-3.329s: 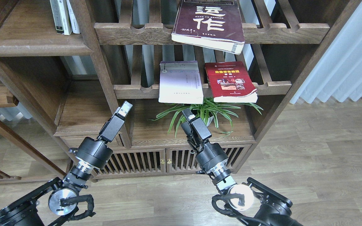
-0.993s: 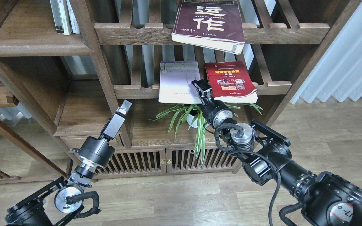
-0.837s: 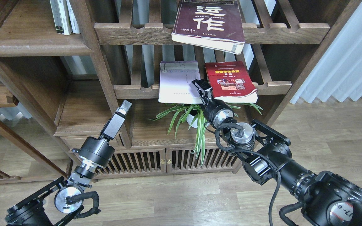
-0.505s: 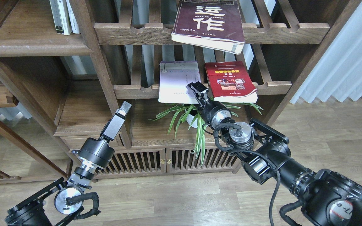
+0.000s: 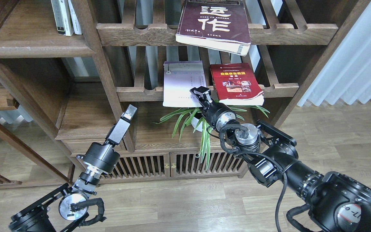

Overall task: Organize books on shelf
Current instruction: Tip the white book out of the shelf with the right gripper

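The pale lavender-white book [image 5: 180, 82] and the red book [image 5: 237, 84] lie flat side by side on the middle slatted rack. The thick maroon book [image 5: 216, 24] lies on the upper slatted rack, overhanging its front rail. The solid dark-brown shelf [image 5: 34, 48] is at the upper left. My right gripper [image 5: 201, 93] is at the lavender book's lower right corner, in front of the rack's rail; its fingers cannot be told apart. My left gripper [image 5: 129, 112] hangs lower left, by the bookcase's upright post, holding nothing that I can see.
Thin white and grey upright books [image 5: 65, 16] stand on the solid shelf. A potted green plant [image 5: 204, 117] sits under the middle rack, right behind my right wrist. Slatted cabinet doors [image 5: 169, 164] are below. A pale curtain [image 5: 359, 64] hangs at the right.
My right arm moved forward and slightly down to the gap between the lavender and red books, then shifted left onto the lavender book's corner. My left arm barely moved.
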{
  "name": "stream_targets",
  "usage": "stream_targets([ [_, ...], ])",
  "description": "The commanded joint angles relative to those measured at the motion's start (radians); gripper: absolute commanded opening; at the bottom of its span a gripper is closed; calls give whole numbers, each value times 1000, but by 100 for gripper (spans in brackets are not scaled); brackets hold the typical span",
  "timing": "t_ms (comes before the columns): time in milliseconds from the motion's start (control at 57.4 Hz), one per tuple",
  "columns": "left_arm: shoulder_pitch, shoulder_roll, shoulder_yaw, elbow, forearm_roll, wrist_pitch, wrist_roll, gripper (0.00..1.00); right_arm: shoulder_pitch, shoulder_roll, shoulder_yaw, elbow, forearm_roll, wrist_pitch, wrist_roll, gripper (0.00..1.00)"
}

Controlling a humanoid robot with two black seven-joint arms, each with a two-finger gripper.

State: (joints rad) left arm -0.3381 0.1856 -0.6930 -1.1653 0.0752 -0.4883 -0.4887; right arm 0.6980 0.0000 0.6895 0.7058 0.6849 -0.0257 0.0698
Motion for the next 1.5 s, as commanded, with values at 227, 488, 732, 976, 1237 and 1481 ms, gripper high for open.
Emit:
stream_targets([
  [227, -6, 6, -25, 7, 0, 0, 0, 100, -8, 0, 50, 7, -4, 121, -4, 4],
  [488, -10, 9, -80, 9, -6, 0, 0, 100, -74, 0, 87, 135, 1, 220, -56, 4],
  [732, -10, 11, -148, 9, -12, 0, 0, 100, -196, -31, 117, 340, -7, 253, -81, 5],
  [976, -4, 71, -145, -24, -41, 0, 0, 100, -256, -72, 113, 342, -16, 438, -182, 4],
  [1237, -2, 130, -128, -48, -74, 0, 0, 100, -314, -114, 99, 343, -48, 514, -197, 4],
  [1481, -1, 146, -112, -53, -90, 0, 19, 100, -390, -123, 94, 342, -128, 514, -249, 4],
])
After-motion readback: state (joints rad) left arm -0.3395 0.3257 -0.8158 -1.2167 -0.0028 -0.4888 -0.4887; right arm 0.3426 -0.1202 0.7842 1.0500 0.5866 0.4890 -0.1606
